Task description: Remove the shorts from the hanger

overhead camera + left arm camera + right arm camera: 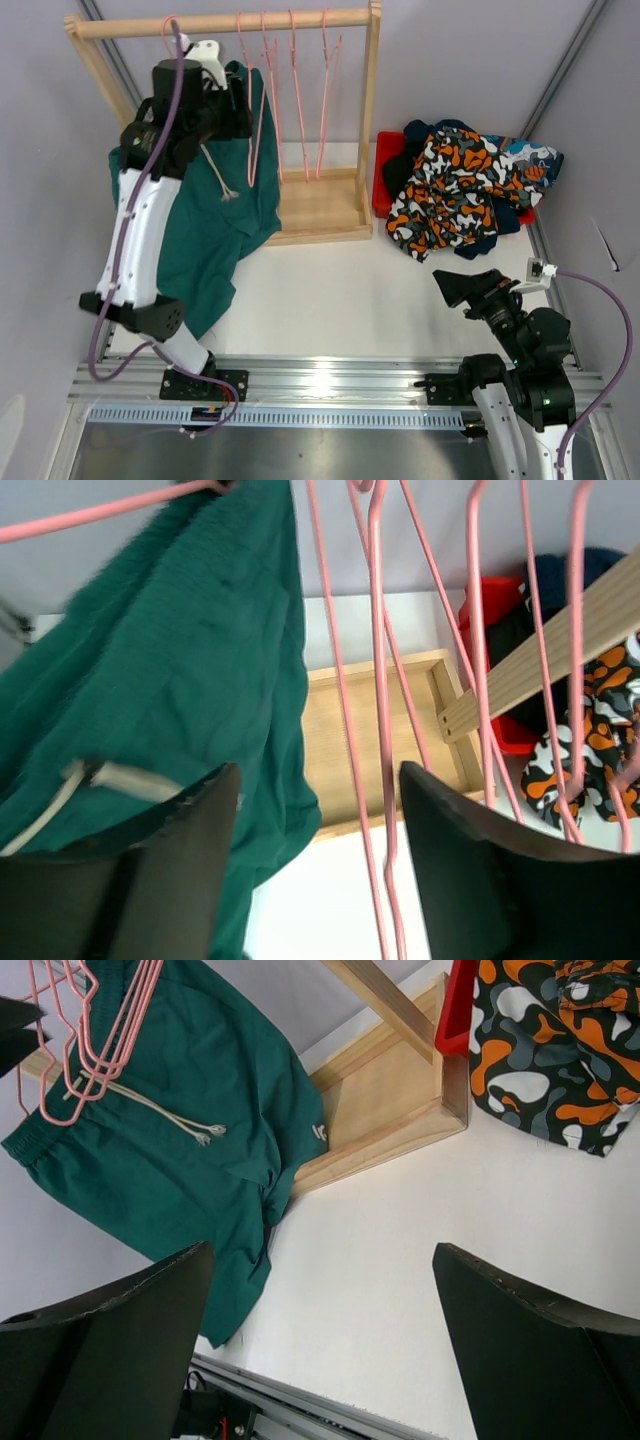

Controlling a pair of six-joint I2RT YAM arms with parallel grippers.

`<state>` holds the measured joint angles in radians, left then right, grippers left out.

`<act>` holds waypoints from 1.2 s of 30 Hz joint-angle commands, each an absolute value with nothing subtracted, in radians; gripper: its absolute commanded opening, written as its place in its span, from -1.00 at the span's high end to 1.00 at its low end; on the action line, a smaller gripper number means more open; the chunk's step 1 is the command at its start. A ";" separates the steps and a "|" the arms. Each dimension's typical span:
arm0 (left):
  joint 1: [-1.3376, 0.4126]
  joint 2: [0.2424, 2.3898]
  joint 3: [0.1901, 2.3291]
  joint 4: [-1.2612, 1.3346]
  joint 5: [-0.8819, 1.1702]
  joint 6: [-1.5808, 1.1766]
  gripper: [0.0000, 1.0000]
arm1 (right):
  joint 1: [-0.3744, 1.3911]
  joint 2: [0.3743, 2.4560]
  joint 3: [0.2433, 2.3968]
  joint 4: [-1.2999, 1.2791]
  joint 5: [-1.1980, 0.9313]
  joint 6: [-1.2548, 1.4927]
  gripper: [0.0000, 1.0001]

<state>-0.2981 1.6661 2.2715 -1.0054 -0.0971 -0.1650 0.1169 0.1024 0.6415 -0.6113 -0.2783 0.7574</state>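
Left gripper (318, 780) jaws apart, empty, beside teal-green shorts (180, 670) draped on pink hanger (90, 515); right gripper (320, 1260) jaws apart too. Fabric looks soft, light, floppy: pinch waistband (35, 1138) nr drawstring (160, 1115)

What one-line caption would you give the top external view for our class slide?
Left gripper open beside the teal-green shorts hanging on the wooden rack; other pairs heaped on the red bin.

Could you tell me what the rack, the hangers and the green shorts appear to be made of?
The rack looks like pale bare wood, with visible grain. The hangers are thin, pink, smooth: coated wire or plastic, unclear which. The green shorts look like soft matte fabric, draping in folds.
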 commanded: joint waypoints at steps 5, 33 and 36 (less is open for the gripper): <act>-0.220 1.344 2.077 -0.925 -0.236 -0.141 -0.57 | 0.121 0.113 0.663 -0.615 -0.319 0.756 -0.99; 0.150 1.631 2.263 -0.956 0.163 -0.261 -0.37 | 0.084 0.083 0.741 -0.821 -0.347 0.687 -0.99; 0.150 1.598 2.238 -0.937 0.221 -0.271 -0.38 | 0.072 0.081 0.744 -0.821 -0.359 0.683 -0.99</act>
